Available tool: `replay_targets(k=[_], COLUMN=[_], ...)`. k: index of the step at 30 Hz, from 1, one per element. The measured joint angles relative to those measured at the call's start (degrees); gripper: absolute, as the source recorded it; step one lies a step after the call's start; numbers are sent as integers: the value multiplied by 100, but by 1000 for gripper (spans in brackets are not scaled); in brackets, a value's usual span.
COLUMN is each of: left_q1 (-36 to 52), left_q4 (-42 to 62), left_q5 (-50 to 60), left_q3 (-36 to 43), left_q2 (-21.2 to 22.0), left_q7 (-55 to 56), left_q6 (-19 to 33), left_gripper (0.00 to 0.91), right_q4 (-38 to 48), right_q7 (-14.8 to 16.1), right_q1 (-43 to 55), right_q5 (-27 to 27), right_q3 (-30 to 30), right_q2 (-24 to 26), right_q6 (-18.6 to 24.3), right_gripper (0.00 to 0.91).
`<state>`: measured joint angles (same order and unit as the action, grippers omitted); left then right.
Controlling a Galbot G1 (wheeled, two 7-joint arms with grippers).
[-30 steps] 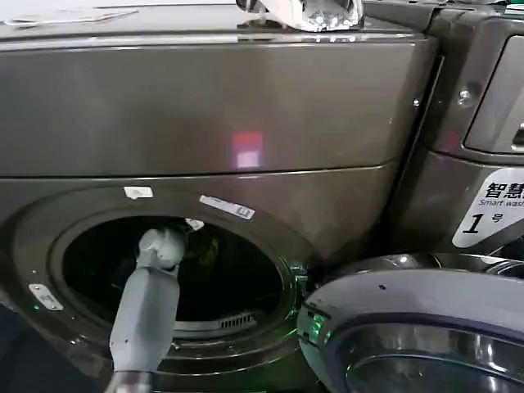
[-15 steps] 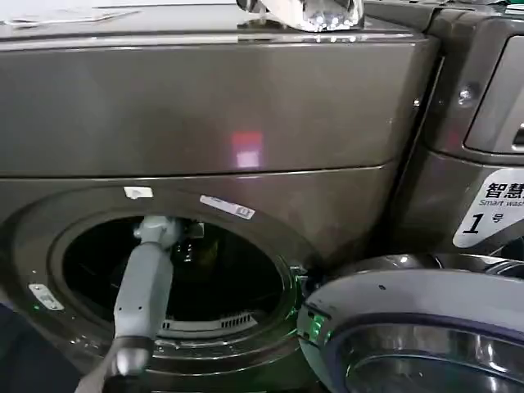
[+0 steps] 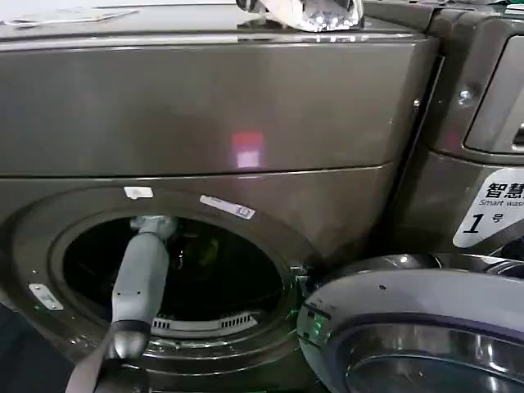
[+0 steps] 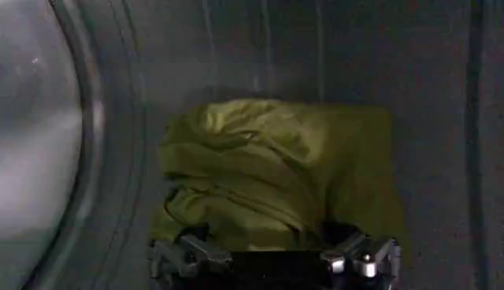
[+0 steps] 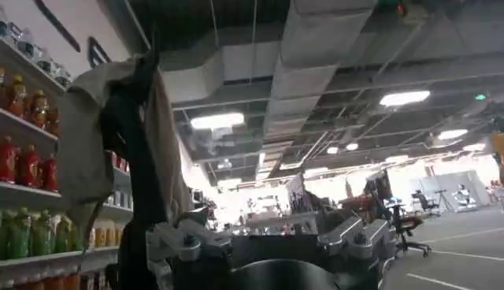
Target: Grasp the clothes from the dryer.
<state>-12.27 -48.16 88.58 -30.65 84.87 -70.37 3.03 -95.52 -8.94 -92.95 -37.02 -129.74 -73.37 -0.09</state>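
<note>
Dim dryer [image 3: 246, 115] drum half-hides clothes [image 4: 276, 173] before left pincer [image 4: 276, 264].

The dryer [image 3: 205, 115] carries the things. Its round mouth is open at about 7 o'clock in the head view, and its door [image 3: 417, 327] hangs open at 4 o'clock. Inside, the clothes [image 4: 268, 173] lie directly on the dark drum wall [image 4: 441, 118], as one crumpled yellow-green bundle, near the drum's middle.
</note>
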Motion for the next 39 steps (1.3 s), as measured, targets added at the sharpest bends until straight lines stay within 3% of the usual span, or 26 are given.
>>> replay_targets(k=[4, 5, 7, 9, 30, 39], left_q1=[90, 105, 116, 116, -30, -315], left_q4=[237, 296, 406, 495, 405, -158], left_q5=[-22, -30, -64, -113, -690, -1393], left_q3=[-14, -17, -22, -18, 13, 5], left_q2=[12, 12, 12, 13, -10, 85], left_q7=[202, 247, 325, 372, 687, 1530], left_q6=[52, 68, 84, 107, 90, -233], left_gripper=[907, 501, 159, 11, 0, 0], right_q4=[5, 3, -2, -1, 7, -97], right_q7=[-4, -4, -6, -5, -3, 26], right_q1=[5, 5, 4, -1, -3, -17], right_q5=[17, 18, 18, 23, 63, 112], right_q3=[18, 17, 13, 11, 41, 47], right_q2=[-2, 0, 8, 17, -16, -44], right_q6=[24, 24, 24, 29, 65, 50], right_gripper=[907, 907, 907, 907, 907, 907])
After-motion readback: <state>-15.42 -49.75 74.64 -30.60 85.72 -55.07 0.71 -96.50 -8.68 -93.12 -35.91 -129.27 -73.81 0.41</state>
